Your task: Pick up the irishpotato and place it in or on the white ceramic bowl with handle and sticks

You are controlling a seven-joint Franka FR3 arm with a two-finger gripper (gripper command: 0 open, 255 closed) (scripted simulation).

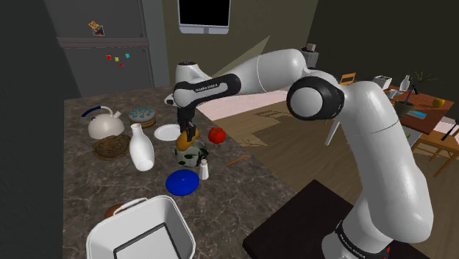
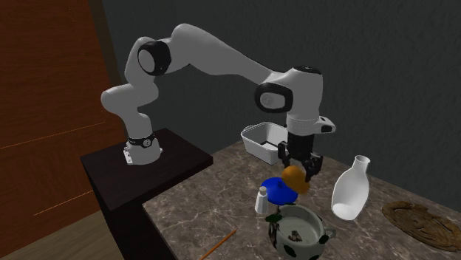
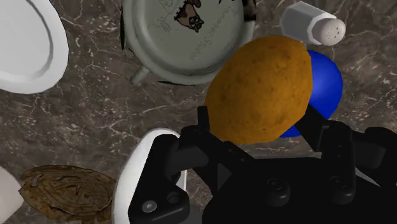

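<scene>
Dark veined stone makes up the counter (image 1: 84,184), with a grey fridge and a wooden floor behind it in the shoulder view. The black gripper (image 2: 299,166) points straight down and is pinching the brown irishpotato (image 3: 261,89) between its two fingers. The potato hangs clear of the counter. In the wrist view it overlaps the rim of the white bowl (image 3: 143,60) on one side and the blue plate (image 3: 327,79) on the other. In the second exterior view it sits just above the bowl, which has dark spots on its wall, a side handle and a printed floor.

A white shaker (image 2: 261,200) stands beside the blue plate. A tall white bottle (image 1: 141,147) stands upright near the bowl, next to a brown woven mat (image 1: 112,146). Further off in the shoulder view are a white plate (image 1: 168,132), a red tomato (image 1: 216,135) and a white kettle (image 1: 104,123). A white rectangular tub (image 1: 143,232) sits at the counter's near end.
</scene>
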